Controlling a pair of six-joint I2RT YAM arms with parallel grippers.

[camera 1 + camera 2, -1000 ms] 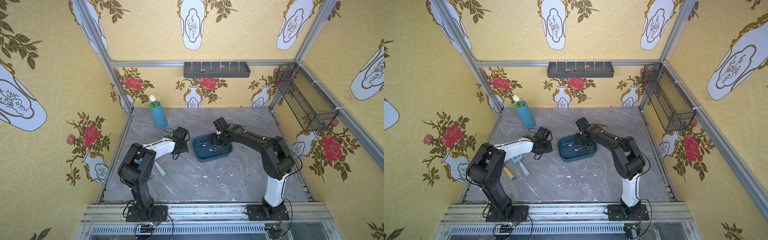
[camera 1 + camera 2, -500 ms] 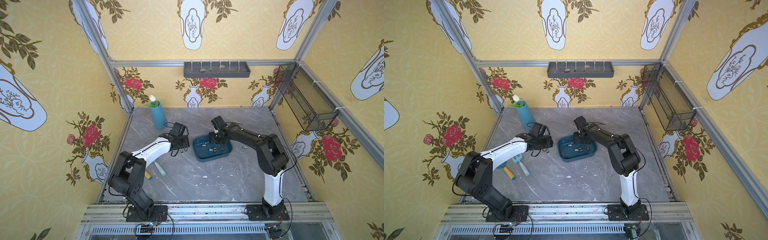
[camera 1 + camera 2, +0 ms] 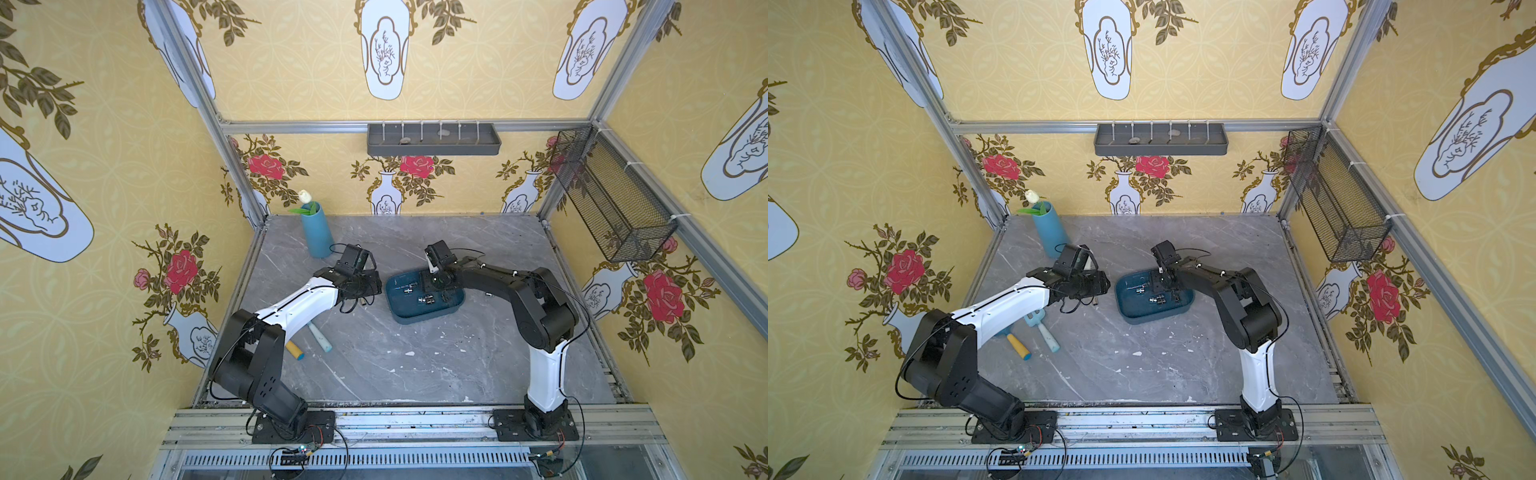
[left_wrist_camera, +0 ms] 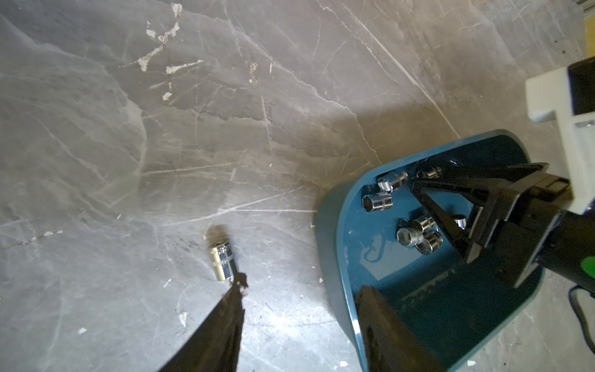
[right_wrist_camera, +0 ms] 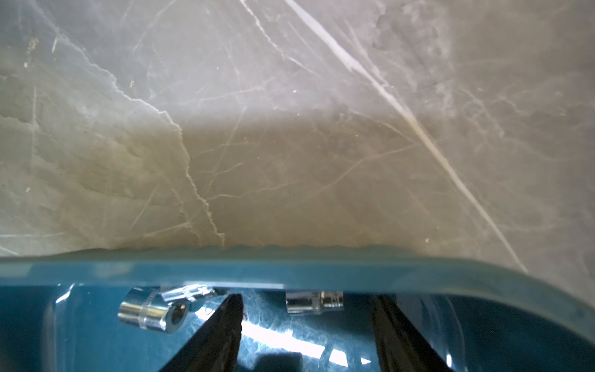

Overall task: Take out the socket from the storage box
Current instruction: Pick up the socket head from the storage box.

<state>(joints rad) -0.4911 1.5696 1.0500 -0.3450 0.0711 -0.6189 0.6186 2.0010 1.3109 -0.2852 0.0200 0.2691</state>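
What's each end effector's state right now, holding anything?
Left end effector: open, empty; a socket lies on the table by one fingertip.
Right end effector: open, empty, inside the storage box.

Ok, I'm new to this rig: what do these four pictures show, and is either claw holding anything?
Two robot arms work over a marble table. Two pictures look down on the whole scene; the other two come from wrist cameras. The teal storage box holds several chrome sockets. One socket lies on the table outside it, by a fingertip of the left gripper, which is open and empty. The right gripper is open too, fingers down inside the box, gripping nothing.
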